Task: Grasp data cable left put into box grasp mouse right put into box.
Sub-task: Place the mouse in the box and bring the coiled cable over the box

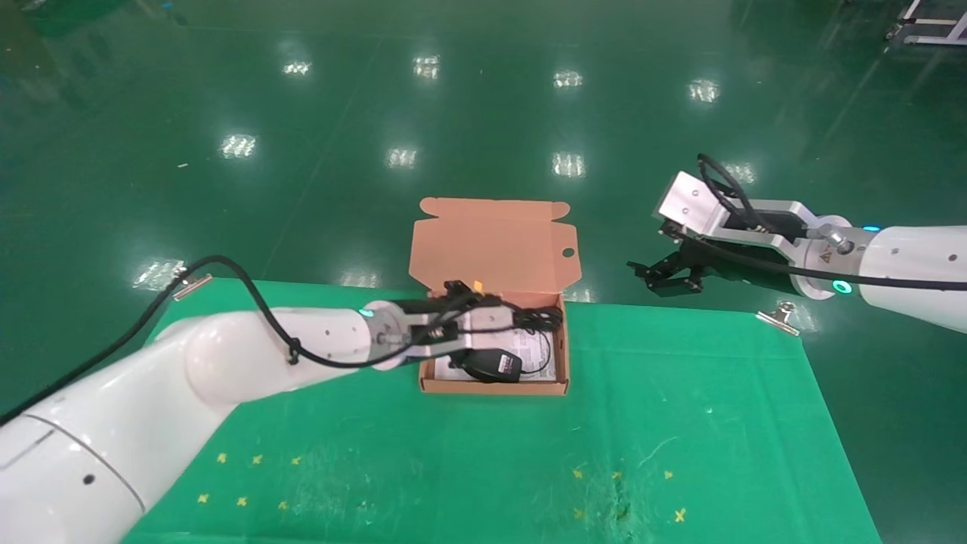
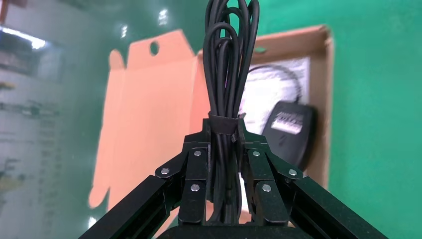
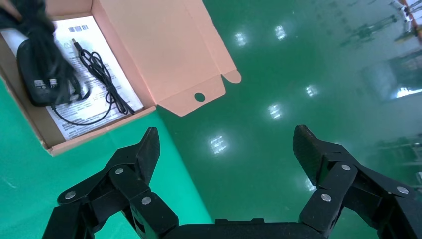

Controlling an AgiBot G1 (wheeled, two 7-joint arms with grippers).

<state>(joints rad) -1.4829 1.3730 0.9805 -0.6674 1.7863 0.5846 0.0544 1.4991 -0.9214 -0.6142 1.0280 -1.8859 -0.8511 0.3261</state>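
Note:
The salmon-orange box (image 1: 563, 355) stands open at the table's far edge, lid (image 1: 491, 242) up. The black mouse (image 1: 492, 365) lies label-up on the white sheet, near the front wall. Its thin cord (image 3: 99, 74) lies beside it. My left gripper (image 1: 495, 308) is over the box, shut on the data cable (image 2: 226, 74). The bundle sticks out past the fingertips, above the mouse (image 2: 290, 132). My right gripper (image 1: 665, 279) is open and empty. It hovers off the table's far right edge, away from the box (image 3: 94, 127).
A green cloth (image 1: 642, 438) covers the table, held by metal clips (image 1: 778, 316) at its far corners. Yellow cross marks (image 1: 619, 476) lie near the front. Glossy green floor (image 1: 483, 113) lies beyond the far edge.

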